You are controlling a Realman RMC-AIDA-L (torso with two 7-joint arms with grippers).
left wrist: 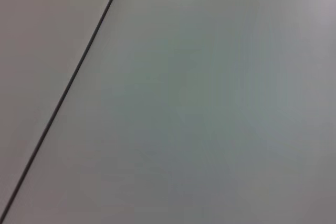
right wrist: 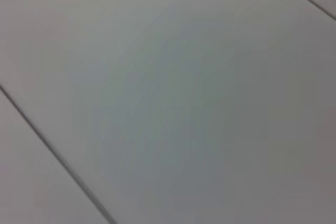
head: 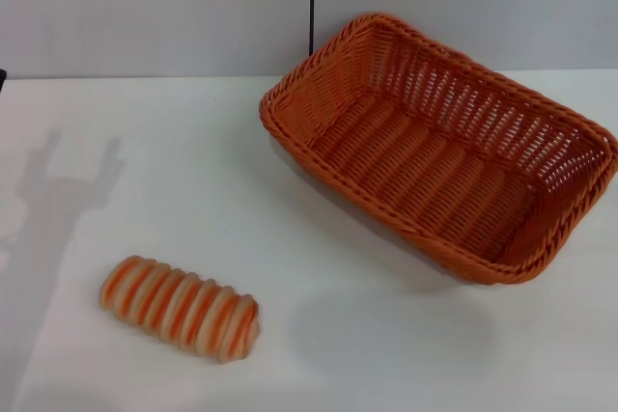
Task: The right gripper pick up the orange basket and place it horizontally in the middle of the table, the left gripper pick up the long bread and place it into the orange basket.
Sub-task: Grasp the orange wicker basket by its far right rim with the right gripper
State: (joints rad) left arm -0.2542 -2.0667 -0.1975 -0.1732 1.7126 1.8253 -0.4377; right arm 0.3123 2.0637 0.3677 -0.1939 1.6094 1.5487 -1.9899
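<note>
The orange basket [head: 439,147] sits at the right rear of the white table [head: 319,335], turned at a slant with one corner toward the back wall. It holds nothing. The long bread [head: 181,307], striped orange and cream, lies on the table at the front left, well apart from the basket. Neither gripper shows in the head view. Both wrist views show only plain grey panels with thin dark seams.
A grey wall with a vertical dark seam [head: 312,2] runs behind the table. A shadow shaped like an arm and claw [head: 63,200] falls on the table's left side. Bare tabletop lies between the bread and the basket.
</note>
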